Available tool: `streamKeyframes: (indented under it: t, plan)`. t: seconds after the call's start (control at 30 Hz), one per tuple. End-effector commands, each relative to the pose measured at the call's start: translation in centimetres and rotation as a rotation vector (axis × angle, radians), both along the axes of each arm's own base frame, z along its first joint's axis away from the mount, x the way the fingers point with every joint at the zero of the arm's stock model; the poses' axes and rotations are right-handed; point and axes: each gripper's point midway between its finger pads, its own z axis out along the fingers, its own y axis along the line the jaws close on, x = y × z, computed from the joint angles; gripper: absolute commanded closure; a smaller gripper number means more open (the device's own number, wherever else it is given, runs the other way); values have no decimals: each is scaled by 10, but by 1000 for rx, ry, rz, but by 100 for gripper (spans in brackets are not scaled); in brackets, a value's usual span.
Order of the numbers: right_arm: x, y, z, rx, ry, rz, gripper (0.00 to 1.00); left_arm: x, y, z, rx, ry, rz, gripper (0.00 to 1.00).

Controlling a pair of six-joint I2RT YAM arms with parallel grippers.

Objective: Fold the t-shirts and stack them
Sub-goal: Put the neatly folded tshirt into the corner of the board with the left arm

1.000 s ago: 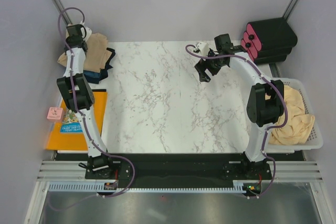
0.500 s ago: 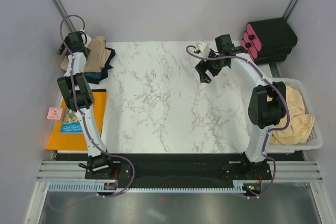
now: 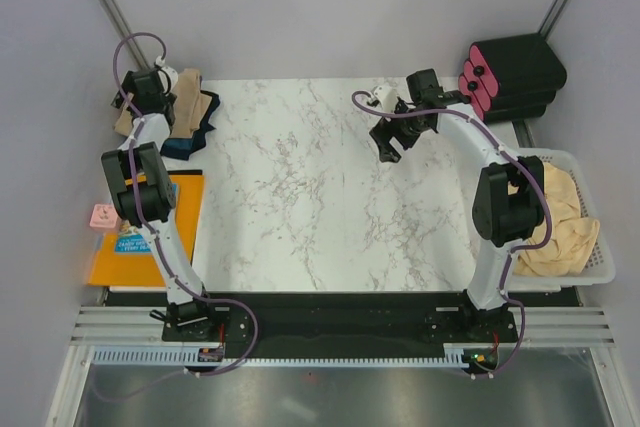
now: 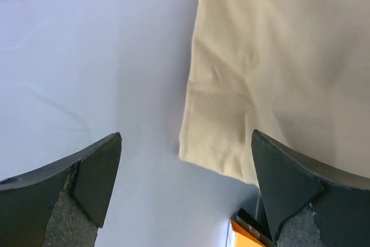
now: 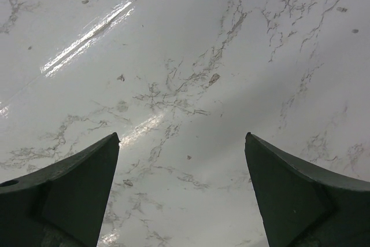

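Folded t-shirts [image 3: 188, 107] were stacked at the desk's [image 3: 300, 207] far-left corner. Crumpled t-shirts [image 3: 560, 217] were heaped in a basket [image 3: 603, 265] off the desk's right edge. These were judged light and limp, best pinched at a shoulder seam. Left jaws and right jaws were held wide open, empty.

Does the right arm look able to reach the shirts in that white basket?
Probably yes: the open-topped basket sits beside that arm, nothing covers the shirts, and the right gripper is open, empty.

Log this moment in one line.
left tool: open, beside folded t-shirt stack | right tool: open, above table | basket: crumpled t-shirts inside
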Motion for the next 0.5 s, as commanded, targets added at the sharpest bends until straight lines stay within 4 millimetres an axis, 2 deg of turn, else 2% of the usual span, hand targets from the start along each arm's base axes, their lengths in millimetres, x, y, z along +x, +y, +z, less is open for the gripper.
streamKeyframes:
  t: [0.0, 0.2, 0.23, 0.3, 0.33, 0.37, 0.4, 0.47]
  plan:
    - [-4, 7, 19, 29, -35, 19, 3, 9, -26, 83, 73, -195, -83, 1]
    - [-6, 7, 21, 28, -35, 26, 4, 12, -54, 108, 186, -216, -177, 1]
    - [-8, 6, 19, 25, -28, 27, 7, 13, -58, 105, 204, -209, -191, 1]
    - [-14, 4, 16, 10, -4, 38, 10, 14, -65, 120, 250, -248, -225, 1]
    - [-17, 3, 15, 1, 3, 50, 14, 13, -73, 116, 245, -243, -251, 1]
    - [-25, 0, 12, -17, 30, 60, 16, 14, -82, 119, 237, -255, -291, 6]
    - [-25, -4, 11, -41, 26, 66, 16, 10, -90, 127, 224, -272, -311, 7]
    - [-28, -9, 15, -63, 12, 72, 16, 9, -119, 117, 136, -254, -387, 4]
